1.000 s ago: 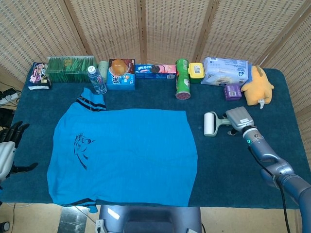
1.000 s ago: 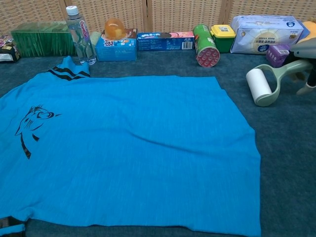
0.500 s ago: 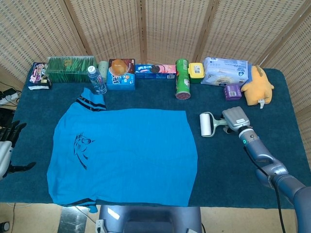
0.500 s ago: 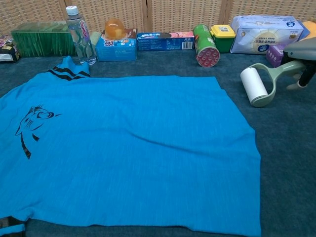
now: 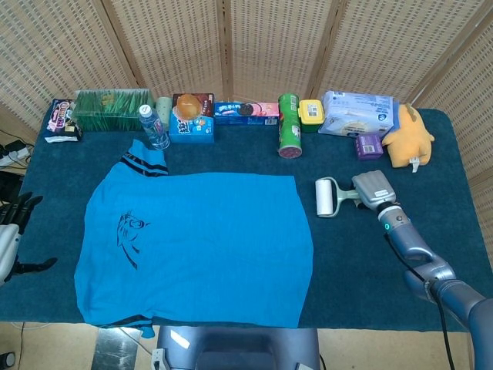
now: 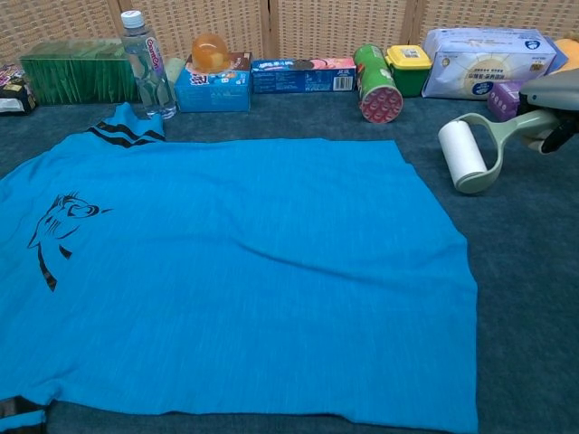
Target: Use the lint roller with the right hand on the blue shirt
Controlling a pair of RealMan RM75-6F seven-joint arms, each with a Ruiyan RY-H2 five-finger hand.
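The blue shirt (image 5: 196, 243) (image 6: 226, 271) lies flat across the middle of the dark blue table, with a black print near its left side. My right hand (image 5: 373, 190) (image 6: 554, 101) grips the green handle of the lint roller (image 5: 326, 197) (image 6: 466, 156). The white roll is just right of the shirt's upper right corner, a small gap away from the cloth. Whether the roll touches the table I cannot tell. My left hand (image 5: 11, 235) hangs off the table's left edge, fingers spread, holding nothing.
Along the back edge stand a green box (image 5: 112, 110), a water bottle (image 5: 153, 127), snack boxes (image 5: 192, 118), a green can (image 5: 289, 125), a wipes pack (image 5: 356, 114) and a yellow plush toy (image 5: 407, 136). A small purple box (image 5: 369, 145) sits behind my right hand.
My right hand has carried the lint roller leftward and slightly back, bringing the roll closer to the shirt's right edge. The left hand has barely shifted.
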